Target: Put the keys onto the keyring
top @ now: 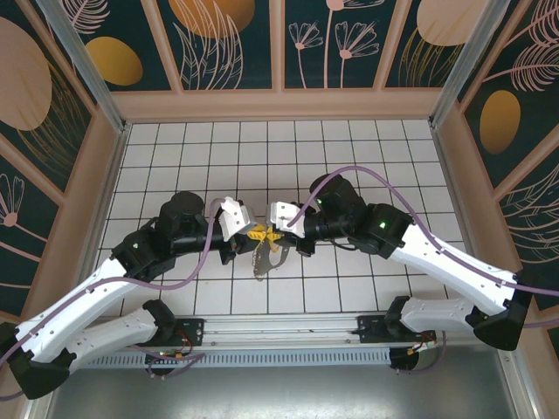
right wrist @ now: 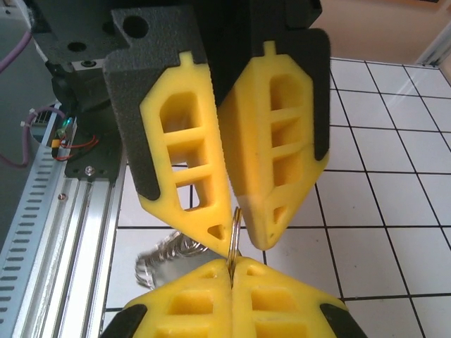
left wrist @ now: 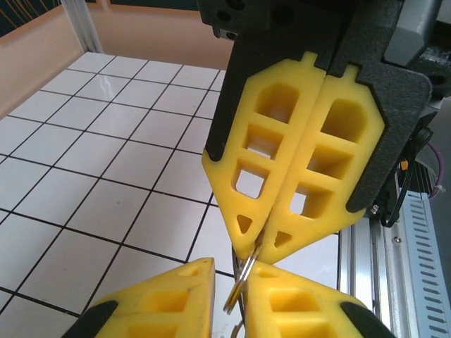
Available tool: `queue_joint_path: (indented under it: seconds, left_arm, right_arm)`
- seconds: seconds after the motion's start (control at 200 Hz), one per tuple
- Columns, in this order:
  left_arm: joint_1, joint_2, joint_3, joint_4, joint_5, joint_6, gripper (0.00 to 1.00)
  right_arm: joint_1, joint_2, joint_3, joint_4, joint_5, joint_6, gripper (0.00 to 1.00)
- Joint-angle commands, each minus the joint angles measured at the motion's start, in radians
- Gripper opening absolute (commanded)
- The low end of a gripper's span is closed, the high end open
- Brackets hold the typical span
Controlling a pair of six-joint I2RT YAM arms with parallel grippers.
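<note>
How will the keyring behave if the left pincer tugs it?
The keyring is thin wire pinched edge-on in the right pincer, so it is probably stiff, yet could pivot or slip in that grip. The keys bunch loosely beside it, so they would likely swing. It looks light.

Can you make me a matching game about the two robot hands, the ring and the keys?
Things:
1. left gripper, yellow plastic fingers
2. right gripper, yellow plastic fingers
3. thin brownish-grey wire keyring
4. small slim silvery metal keys

States:
A. bunched together, shiny
B. pinched shut on the ring
C. fingers slightly apart, ring between them
D. edge-on between both pairs of fingertips

Pairs: 1-C, 2-B, 3-D, 4-A.
</note>
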Motion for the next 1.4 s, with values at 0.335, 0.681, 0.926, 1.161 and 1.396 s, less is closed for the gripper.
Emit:
queue_joint_path:
  seconds: [0.335,0.681,0.926,1.161,1.396]
  left_arm:
    - [-0.001,-0.028,-0.016,0.064,0.063,-0.011,0.00]
    - [-0.001,-0.155,-0.125,0.396,0.185,-0.159,0.00]
    - [-0.001,-0.173,-0.183,0.527,0.219,-0.225,0.00]
    - [0.000,-0.175,-0.236,0.682,0.232,-0.304,0.00]
    - [-0.001,-0.143,-0.123,0.374,0.107,-0.162,0.03]
  right_arm:
    - [0.022,0.027,0.040,-0.040,-0.012,-0.037,0.00]
    - [0.033,-0.046,-0.042,0.076,-0.123,-0.027,0.13]
    - [0.035,-0.045,-0.056,0.093,-0.146,-0.026,0.11]
    - [0.035,-0.075,-0.087,0.154,-0.122,-0.007,0.00]
    - [0.034,-0.099,-0.067,0.115,-0.034,-0.026,0.00]
